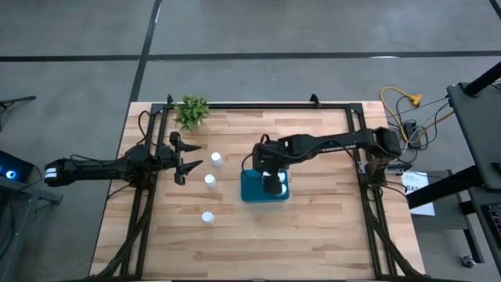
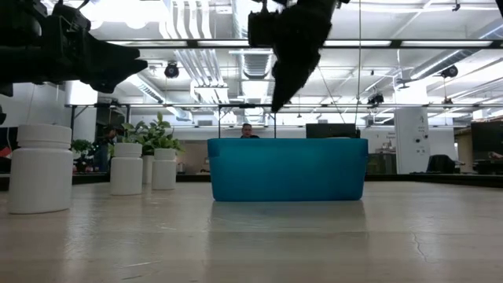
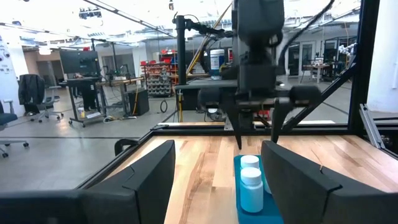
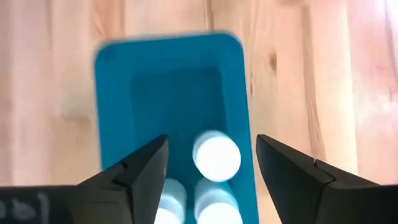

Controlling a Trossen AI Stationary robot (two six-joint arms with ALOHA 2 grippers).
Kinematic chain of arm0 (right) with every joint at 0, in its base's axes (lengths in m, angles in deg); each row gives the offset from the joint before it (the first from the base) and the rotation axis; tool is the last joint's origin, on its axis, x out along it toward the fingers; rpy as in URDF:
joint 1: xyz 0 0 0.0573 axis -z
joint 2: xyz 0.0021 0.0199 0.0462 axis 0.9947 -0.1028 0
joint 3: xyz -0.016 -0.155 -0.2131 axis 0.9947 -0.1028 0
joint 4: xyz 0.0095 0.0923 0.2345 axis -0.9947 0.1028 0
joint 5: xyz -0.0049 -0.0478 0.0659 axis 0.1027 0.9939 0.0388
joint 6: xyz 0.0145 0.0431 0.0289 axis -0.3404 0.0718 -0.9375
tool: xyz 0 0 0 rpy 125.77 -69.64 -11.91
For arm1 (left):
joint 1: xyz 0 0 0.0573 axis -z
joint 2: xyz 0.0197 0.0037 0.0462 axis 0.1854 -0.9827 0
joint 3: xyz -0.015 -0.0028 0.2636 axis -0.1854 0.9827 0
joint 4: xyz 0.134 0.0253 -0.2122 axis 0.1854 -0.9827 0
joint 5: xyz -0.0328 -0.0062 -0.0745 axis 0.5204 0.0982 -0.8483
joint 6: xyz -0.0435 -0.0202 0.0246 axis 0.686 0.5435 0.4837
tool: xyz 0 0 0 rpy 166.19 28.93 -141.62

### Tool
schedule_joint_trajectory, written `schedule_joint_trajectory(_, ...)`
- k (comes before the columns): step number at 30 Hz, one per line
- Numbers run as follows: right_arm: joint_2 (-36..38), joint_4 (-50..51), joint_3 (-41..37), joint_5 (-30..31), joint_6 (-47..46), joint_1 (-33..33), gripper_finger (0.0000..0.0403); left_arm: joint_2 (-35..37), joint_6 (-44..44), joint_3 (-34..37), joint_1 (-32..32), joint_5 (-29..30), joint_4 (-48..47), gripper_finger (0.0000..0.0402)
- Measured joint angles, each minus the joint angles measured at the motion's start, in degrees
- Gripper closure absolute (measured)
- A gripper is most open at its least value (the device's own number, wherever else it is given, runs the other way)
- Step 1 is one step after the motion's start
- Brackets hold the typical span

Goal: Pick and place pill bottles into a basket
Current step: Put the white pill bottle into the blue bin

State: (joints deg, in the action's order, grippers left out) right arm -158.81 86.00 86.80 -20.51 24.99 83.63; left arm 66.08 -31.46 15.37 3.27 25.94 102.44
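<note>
The teal basket (image 1: 252, 188) stands mid-table and holds three white pill bottles (image 4: 216, 155). Three more bottles stand upright on their bases on the wood to its left: one far (image 1: 216, 160), one in the middle (image 1: 210, 181), one near (image 1: 207, 218). My right gripper (image 1: 272, 180) hangs open and empty above the basket, fingers pointing down, and also shows in its wrist view (image 4: 211, 142). My left gripper (image 1: 190, 158) is open and empty, level, left of the loose bottles and pointing toward the basket.
A small green plant (image 1: 192, 111) stands at the table's far left corner. Black frame rails (image 1: 258, 105) run along the far edge and both sides. Bare wood lies in front of and to the right of the basket (image 2: 287, 169).
</note>
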Motion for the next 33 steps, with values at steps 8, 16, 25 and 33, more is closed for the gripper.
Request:
schedule_joint_trajectory(8, 5.23, -4.77, 0.0, -0.04, -3.15, 0.0, 0.0177, 0.0, -0.02, 0.0, 0.01, 0.0, 0.0, 0.018)
schedule_joint_trajectory(16, 9.62, -8.33, 0.0, 0.08, -3.57, 0.0, 0.0177, -0.01, -0.02, 0.0, 0.01, -0.01, 0.01, 0.018)
schedule_joint_trajectory(25, 13.24, -15.07, 0.02, 0.01, -7.05, 0.0, 0.0177, -0.17, -0.02, 0.0, 0.01, 0.0, -0.01, 0.018)
schedule_joint_trajectory(33, 15.37, -16.65, 0.0, -0.28, -8.64, -0.02, 0.0177, -0.26, -9.99, 0.0, 0.0, 0.14, 0.05, 0.018)
